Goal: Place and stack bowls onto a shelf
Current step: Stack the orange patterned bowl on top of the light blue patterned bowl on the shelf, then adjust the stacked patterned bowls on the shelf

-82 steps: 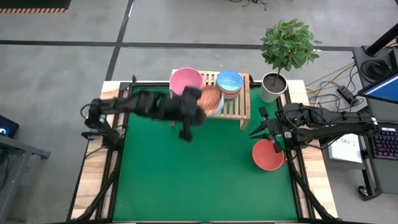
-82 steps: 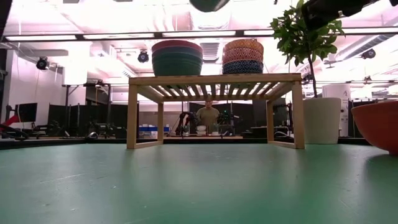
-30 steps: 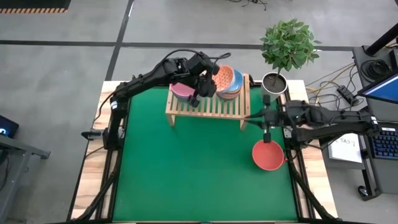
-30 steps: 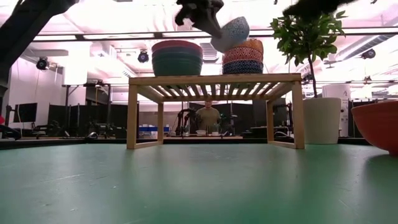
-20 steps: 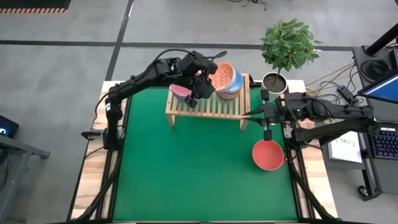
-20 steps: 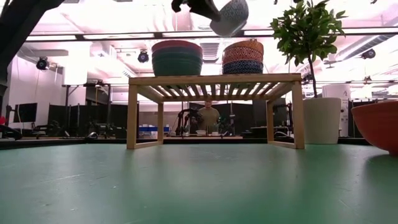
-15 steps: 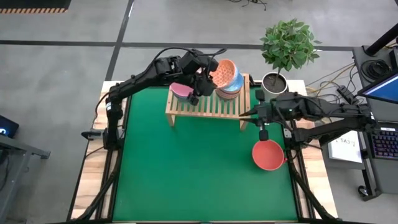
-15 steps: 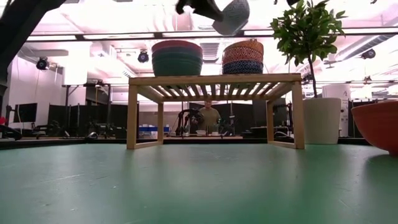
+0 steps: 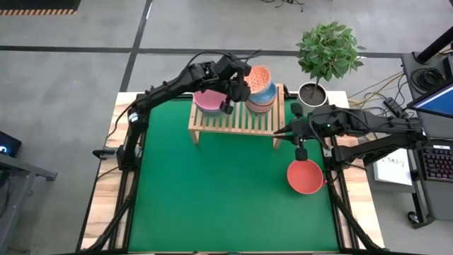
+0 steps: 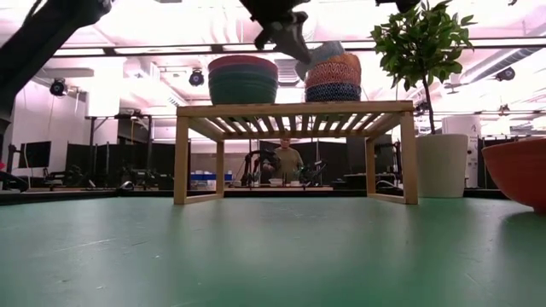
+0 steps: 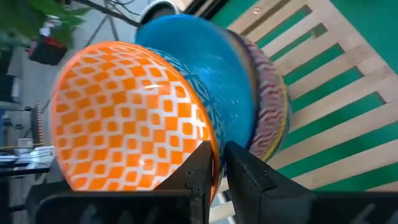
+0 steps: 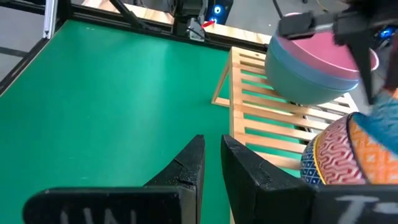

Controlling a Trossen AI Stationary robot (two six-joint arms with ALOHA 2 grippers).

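Grey concrete floor (image 9: 71, 78) all around, bright ceiling light strips (image 10: 171, 49) overhead, potted plant (image 9: 327, 53) beyond the right gripper (image 9: 280, 132).
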